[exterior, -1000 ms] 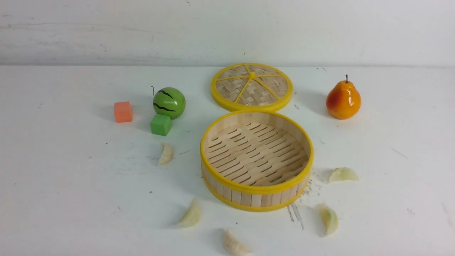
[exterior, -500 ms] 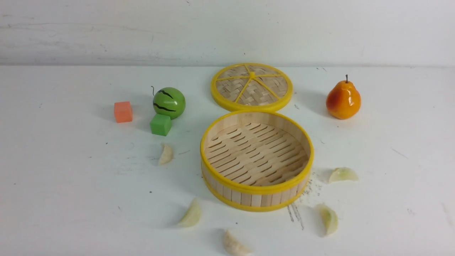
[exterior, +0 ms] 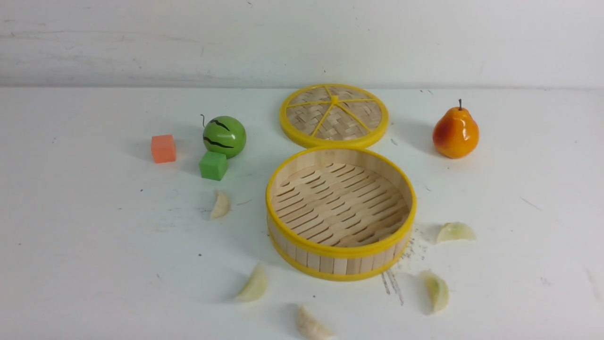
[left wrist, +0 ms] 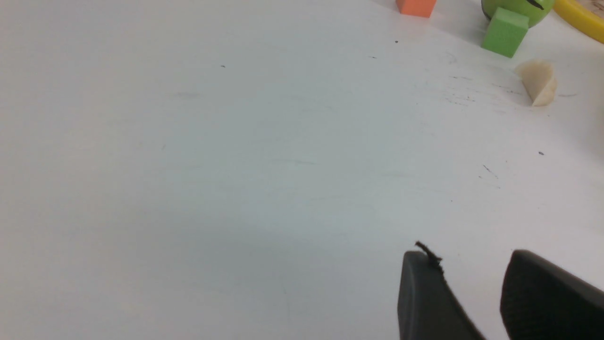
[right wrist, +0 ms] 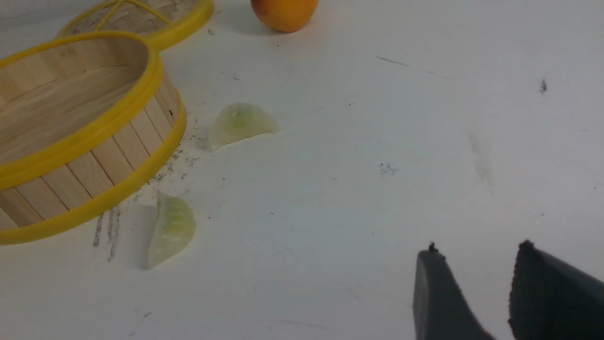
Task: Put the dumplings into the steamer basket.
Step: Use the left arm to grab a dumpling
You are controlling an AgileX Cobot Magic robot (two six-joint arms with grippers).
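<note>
The steamer basket [exterior: 340, 246] stands empty in the middle of the white table, its wall also in the right wrist view [right wrist: 94, 160]. Several pale dumplings lie around it: one to its left [exterior: 220, 205], two at the front [exterior: 253, 284] [exterior: 311, 325], two to its right [exterior: 454, 232] [exterior: 436, 291]. The right wrist view shows the right pair of dumplings [right wrist: 239, 123] [right wrist: 171, 227]; the left wrist view shows the left dumpling [left wrist: 538, 81]. My left gripper [left wrist: 469, 257] and right gripper [right wrist: 476, 252] each stand open over bare table, holding nothing. Neither arm shows in the front view.
The flat woven lid [exterior: 334, 114] lies just behind the basket. A toy watermelon [exterior: 224, 136], a green cube [exterior: 213, 165] and an orange cube [exterior: 163, 148] sit at the back left. An orange pear [exterior: 456, 132] stands at the back right.
</note>
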